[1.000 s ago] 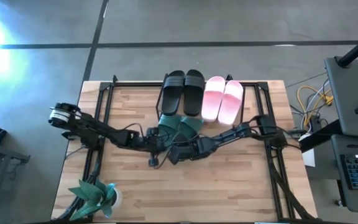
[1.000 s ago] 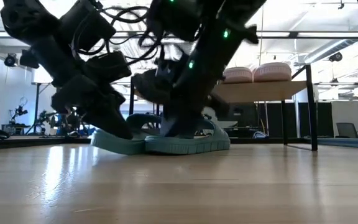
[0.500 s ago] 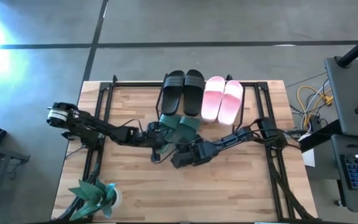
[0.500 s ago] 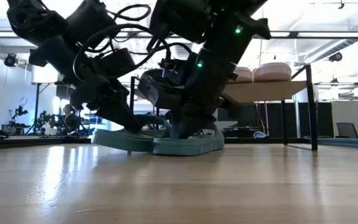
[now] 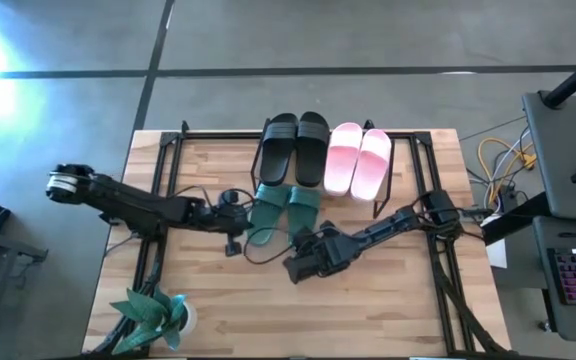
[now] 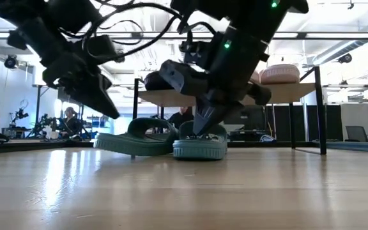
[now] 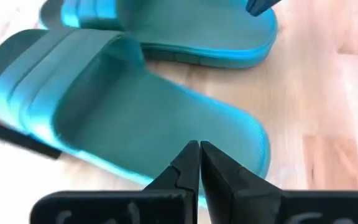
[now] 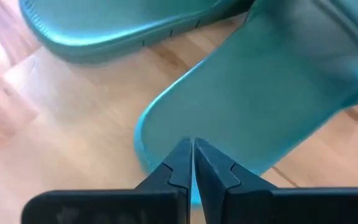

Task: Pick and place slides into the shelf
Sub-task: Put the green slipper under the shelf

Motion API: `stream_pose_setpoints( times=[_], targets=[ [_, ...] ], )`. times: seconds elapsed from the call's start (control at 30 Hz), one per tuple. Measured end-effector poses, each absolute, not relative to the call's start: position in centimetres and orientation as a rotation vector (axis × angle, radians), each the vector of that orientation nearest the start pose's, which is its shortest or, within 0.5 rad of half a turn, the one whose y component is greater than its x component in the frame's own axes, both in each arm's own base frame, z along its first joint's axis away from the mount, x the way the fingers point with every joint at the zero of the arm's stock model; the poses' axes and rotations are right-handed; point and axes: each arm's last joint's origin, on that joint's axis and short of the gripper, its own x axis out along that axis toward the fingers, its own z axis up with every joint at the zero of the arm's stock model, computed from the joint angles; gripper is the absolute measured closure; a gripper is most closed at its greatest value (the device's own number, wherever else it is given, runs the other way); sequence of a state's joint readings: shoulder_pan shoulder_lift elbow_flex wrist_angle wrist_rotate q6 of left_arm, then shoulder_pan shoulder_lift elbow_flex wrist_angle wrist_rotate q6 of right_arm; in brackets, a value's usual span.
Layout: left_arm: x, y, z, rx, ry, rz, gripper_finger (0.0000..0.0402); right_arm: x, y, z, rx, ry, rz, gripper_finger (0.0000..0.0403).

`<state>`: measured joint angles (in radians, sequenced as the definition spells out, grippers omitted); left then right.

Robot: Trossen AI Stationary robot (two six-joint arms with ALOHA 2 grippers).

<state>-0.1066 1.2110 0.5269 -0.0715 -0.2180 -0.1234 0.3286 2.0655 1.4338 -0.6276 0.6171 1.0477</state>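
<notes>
1. Wooden worktop [image 5: 368,300] carried everything, with a potted plant [image 5: 153,315] at its front-left corner.
2. Black slides [image 5: 294,145] and pink slides [image 5: 359,158] sat on the shelf [image 5: 395,160] along the back edge.
3. Teal slides [image 5: 283,210] lay mid-table before it.
4. Left gripper [image 7: 194,163] and right gripper [image 8: 188,160] were both closed, empty, hovering over their heels.

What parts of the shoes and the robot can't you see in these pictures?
- Black slides: in the low view the right arm hides all but a heel.
- Pink slides: in the low view the right arm hides much of one.
- Teal slides: both wrist views cut them off at the picture edge.
</notes>
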Motion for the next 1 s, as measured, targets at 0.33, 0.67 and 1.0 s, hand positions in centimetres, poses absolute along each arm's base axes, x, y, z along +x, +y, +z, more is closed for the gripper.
stream_pose_setpoints(
  times=[0.33,0.67,1.0],
  targets=[
    [19.9,-1.4,14.1,-0.017,0.824,0.21,0.0402,38.9,11.8,16.2,0.363,0.812,-0.76,0.0392],
    [22.2,-1.7,13.4,-0.032,0.765,0.17,0.0402,38.6,12.0,16.2,0.357,0.824,-0.764,0.0392],
    [22.7,-1.7,13.7,0.007,0.763,0.157,0.0402,38.1,13.2,16.1,0.392,0.855,-0.734,0.0392]
  ],
)
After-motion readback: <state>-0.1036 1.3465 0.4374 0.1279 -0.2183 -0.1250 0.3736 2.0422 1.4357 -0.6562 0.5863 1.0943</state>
